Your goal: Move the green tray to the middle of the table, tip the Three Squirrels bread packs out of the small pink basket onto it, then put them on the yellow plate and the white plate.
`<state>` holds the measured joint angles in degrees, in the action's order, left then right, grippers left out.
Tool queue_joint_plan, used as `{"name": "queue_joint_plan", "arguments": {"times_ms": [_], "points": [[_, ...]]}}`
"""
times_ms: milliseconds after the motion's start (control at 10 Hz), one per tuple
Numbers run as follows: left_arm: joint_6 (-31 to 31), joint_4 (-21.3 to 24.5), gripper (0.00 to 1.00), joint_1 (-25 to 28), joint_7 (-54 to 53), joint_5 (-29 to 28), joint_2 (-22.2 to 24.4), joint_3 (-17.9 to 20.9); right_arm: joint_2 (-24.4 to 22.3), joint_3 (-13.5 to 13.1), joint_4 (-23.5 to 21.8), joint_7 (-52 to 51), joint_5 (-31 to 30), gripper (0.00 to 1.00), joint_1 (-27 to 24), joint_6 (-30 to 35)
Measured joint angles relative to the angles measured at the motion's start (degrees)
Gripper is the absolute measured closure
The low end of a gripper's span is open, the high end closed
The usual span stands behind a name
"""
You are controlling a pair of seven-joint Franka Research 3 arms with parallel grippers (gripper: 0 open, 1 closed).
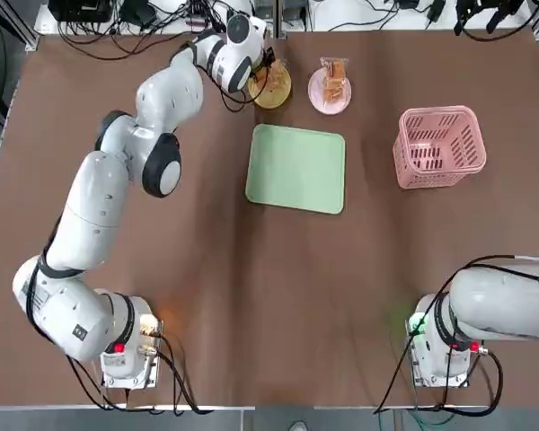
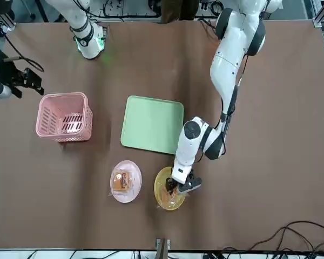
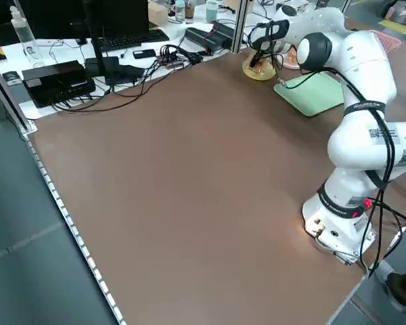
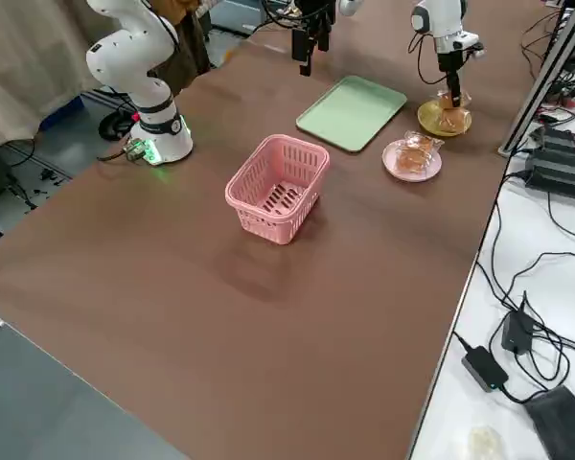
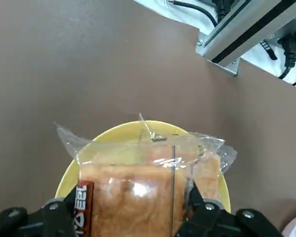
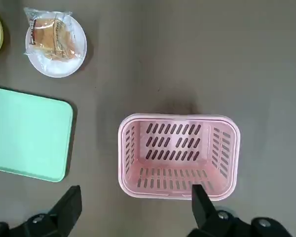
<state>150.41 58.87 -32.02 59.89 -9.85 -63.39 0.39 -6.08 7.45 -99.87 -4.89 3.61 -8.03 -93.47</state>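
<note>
The left gripper sits low over the yellow plate, fingers apart either side of a bread pack resting there. If wrap clings to a finger, lifting could drag the pack off onto the counter. The right gripper hangs open above the empty basket.

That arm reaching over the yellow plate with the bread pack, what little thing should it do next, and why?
Probably open a bit wider and lift straight up. The left end effector sits low over the yellow plate, its fingers on either side of a bread pack that seems to rest on the plate. The green tray and pink basket look empty, and the white plate has bread too.
</note>
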Motion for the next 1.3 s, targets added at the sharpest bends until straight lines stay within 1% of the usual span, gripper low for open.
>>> {"name": "queue_joint_plan", "arguments": {"times_ms": [300, 900, 1000, 1100, 1300], "points": [[0.28, 0.06, 0.1, 0.21, -0.02, 0.0, -0.14, 0.07, 0.0, 0.0, 0.0, 0.0, 0.0, 0.01, 0.0, 0.03], [0.28, 0.1, 0.07, 0.53, -0.07, 0.0, -0.18, 0.18, 0.0, 0.18, 0.0, -0.21, 0.0, 0.01, 0.02, 0.09], [0.29, 0.1, 0.05, 0.58, -0.27, 0.0, -0.18, 0.18, 0.0, 0.24, 0.0, -0.23, 0.0, 0.01, 0.04, 0.13], [0.36, 0.1, 0.0, 0.62, -0.33, 0.0, -0.18, 0.2, 0.0, 0.26, 0.0, -0.24, 0.0, 0.01, 0.05, 0.15], [0.43, 0.1, 0.0, 0.64, -0.34, 0.0, -0.18, 0.21, 0.0, 0.26, 0.0, -0.29, 0.0, 0.01, 0.05, 0.19]]}}
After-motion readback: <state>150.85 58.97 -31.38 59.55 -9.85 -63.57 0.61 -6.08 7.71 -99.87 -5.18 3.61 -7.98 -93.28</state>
